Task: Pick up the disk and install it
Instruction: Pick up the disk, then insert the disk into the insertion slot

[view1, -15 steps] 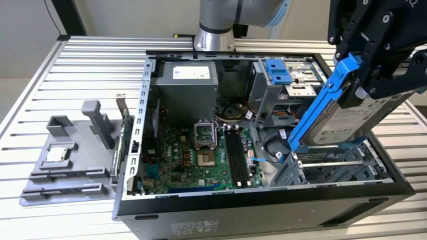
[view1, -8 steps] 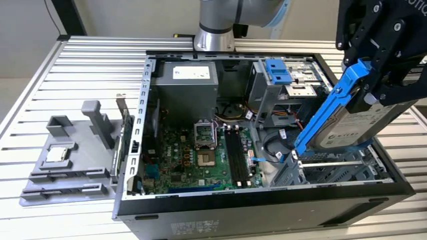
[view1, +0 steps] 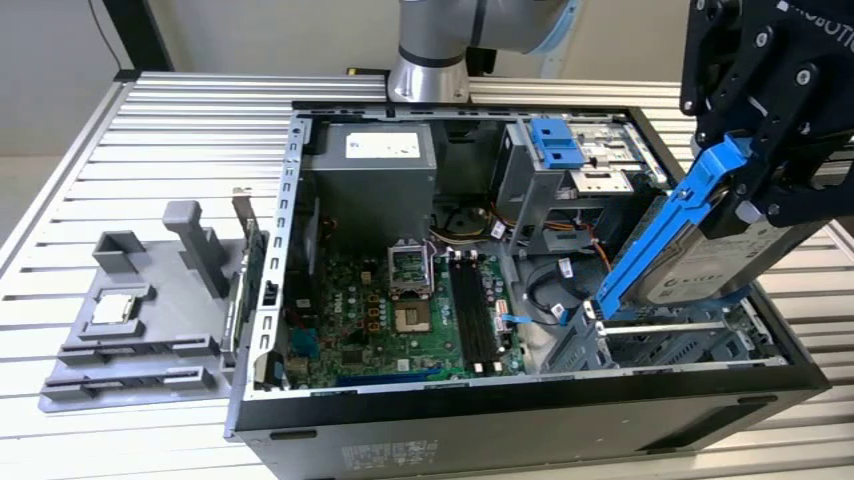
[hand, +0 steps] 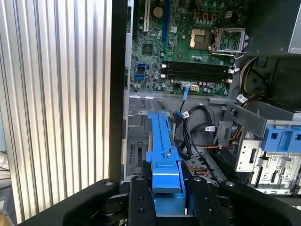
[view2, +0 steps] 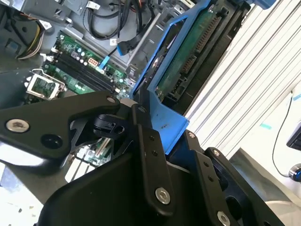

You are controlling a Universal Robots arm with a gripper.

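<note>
Disk (view1: 705, 268) tilted, clamped in gripper (view1: 742, 205)

- Found the computer case (view1: 534, 440) on the tabletop (view1: 187, 110).
- Found the fixture (view1: 127, 385) beside it, on the exterior view's left.
- Found the disk (view1: 701, 270) tilted over the case's corner on the exterior view's right, gripped by the end effector (view1: 745, 200).
</note>
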